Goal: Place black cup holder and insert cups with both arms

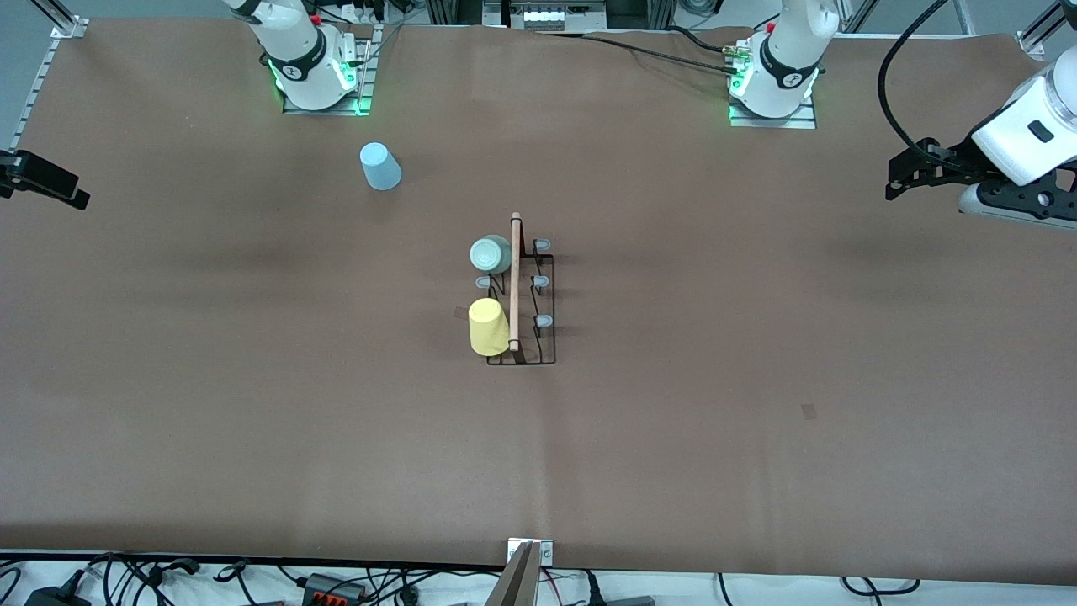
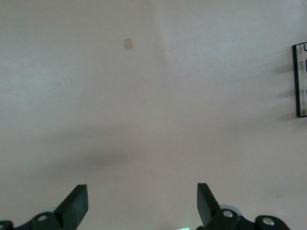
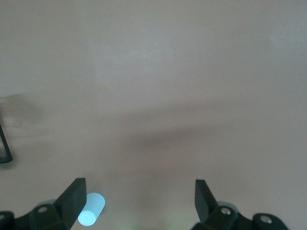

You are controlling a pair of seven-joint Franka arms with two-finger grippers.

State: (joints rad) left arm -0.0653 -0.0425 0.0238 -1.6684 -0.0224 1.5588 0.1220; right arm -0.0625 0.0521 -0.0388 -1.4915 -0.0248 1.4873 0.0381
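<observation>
Mint cup and yellow cup seemingly pegged on black cup holder; blue cup waiting; left gripper and right gripper fingers spread, idle

I'm looking at a robotics lab bench: brown paper-covered table, two arm bases bolted on aluminium plates with green status LEDs, aluminium extrusion frame beside the table, loose cables and power bricks along its edge.
</observation>
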